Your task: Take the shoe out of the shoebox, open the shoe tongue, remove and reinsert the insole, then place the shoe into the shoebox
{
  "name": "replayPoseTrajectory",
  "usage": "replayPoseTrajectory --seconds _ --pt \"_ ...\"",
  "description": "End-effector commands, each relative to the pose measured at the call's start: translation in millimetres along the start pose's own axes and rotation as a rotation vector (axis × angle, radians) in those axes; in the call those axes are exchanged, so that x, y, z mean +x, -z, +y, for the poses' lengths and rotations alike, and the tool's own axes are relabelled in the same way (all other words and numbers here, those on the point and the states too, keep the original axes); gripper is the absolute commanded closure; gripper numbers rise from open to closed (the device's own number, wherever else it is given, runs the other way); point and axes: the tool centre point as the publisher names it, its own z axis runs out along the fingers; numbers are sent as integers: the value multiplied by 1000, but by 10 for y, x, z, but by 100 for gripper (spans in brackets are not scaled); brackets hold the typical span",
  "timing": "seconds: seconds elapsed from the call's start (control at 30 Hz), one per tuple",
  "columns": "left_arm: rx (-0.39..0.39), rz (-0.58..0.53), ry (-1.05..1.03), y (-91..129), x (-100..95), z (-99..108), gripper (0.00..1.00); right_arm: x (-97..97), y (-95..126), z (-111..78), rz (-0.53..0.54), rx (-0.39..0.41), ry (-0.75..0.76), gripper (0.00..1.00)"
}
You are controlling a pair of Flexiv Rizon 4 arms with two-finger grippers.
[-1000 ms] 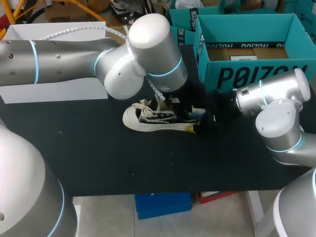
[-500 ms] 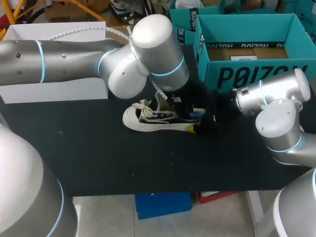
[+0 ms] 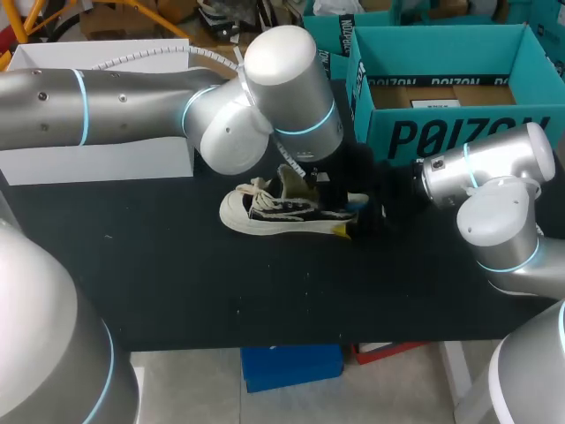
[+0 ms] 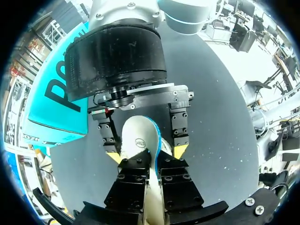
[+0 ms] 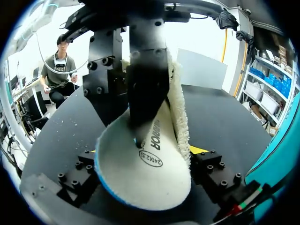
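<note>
A white and black canvas shoe (image 3: pixel 269 212) lies on its sole on the black table, toe to the left. My left gripper (image 3: pixel 309 181) (image 4: pixel 153 161) hangs over the shoe's opening, shut on the cream insole (image 3: pixel 290 183) (image 4: pixel 137 139), which stands partly out of the shoe. In the right wrist view the insole (image 5: pixel 145 178) fills the space ahead, pinched by the left gripper (image 5: pixel 143 133). My right gripper (image 3: pixel 357 216) (image 5: pixel 146 152) grips the shoe's heel from the right, fingers wide on both sides. The teal shoebox (image 3: pixel 441 132) stands open behind it.
A white box (image 3: pixel 97 159) sits at the back left under my left arm. A second teal box (image 3: pixel 327 44) stands behind the shoebox. Bare black table runs in front of the shoe to the near edge.
The left gripper's fingers have closed on the insole, and the arm has shifted slightly right. The insole stands no higher out of the shoe. The right arm has not moved.
</note>
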Motion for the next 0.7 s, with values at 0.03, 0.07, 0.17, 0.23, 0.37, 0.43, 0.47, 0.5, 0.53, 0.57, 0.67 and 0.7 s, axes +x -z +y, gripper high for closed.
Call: replayPoseTrajectory --seconds 0.03,0.07,0.17,0.23,0.37,0.43,0.47,0.5,0.53,0.57,0.67,0.7 --pt "7 2 2 14 -16 20 100 3 -35 -9 -2 2 -1 100" --pt "15 4 3 39 -13 23 100 3 -35 -9 -2 2 -1 100" --pt "21 2 4 118 13 34 100 3 -35 -9 -2 2 -1 100" --pt "42 18 11 162 43 51 100 3 -35 -9 -2 2 -1 100" --pt "97 53 20 259 112 106 100 3 -35 -9 -2 2 -1 100" --pt "116 59 28 320 138 123 100 3 -35 -9 -2 2 -1 100" --pt "134 62 28 362 152 130 100 3 -35 -9 -2 2 -1 100" --pt "153 69 29 403 162 135 100 3 -35 -9 -2 2 -1 100" --pt "162 67 33 454 174 139 100 3 -35 -9 -2 2 -1 100" --pt "178 67 28 505 190 136 100 3 -35 -9 -2 2 -1 100" --pt "231 73 31 663 217 118 100 3 -35 -9 -2 2 -1 100" --pt "259 80 31 717 225 102 100 3 -35 -9 -2 2 -1 100"
